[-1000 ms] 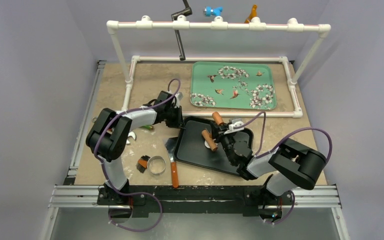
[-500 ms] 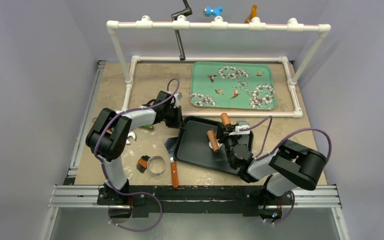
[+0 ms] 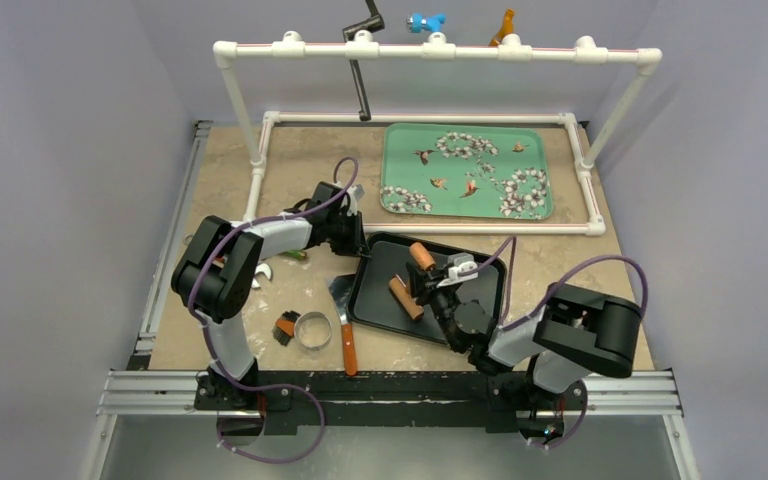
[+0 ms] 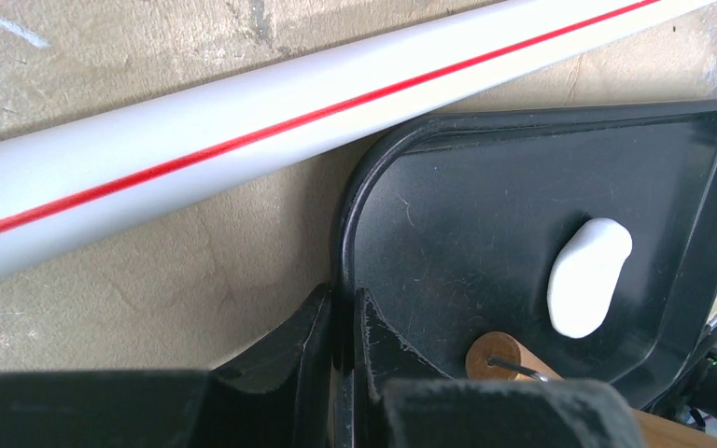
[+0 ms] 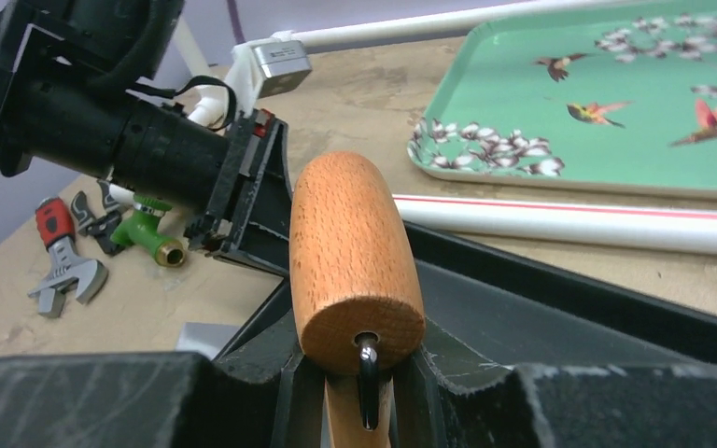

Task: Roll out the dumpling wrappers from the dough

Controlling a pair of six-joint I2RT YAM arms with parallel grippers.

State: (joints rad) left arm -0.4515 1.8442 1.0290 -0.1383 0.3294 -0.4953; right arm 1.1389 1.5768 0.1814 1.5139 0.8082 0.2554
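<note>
My left gripper (image 4: 341, 322) pinches the rim of the black tray (image 4: 485, 187) at a corner; my right gripper (image 5: 355, 373) is clamped on the wooden roller (image 5: 350, 252) above that tray. The oval white dough (image 4: 588, 277) lies on the tray floor, just beside a roller end.

Top view. A low white pipe rail (image 3: 550, 229) is running across mid-frame, barring passage between the teal tray (image 3: 400, 172) above it and the black tray (image 3: 375, 305) below. The left end effector (image 3: 362, 245) is clamping the black tray's upper-left corner; the right end effector (image 3: 422, 281), gripping a rolling pin (image 3: 400, 297), is occupying its middle. A ring cutter (image 3: 314, 344) and a scraper (image 3: 347, 345) are crowding the lower left. Bare surface (image 3: 305, 165) is lying open at upper left.
</note>
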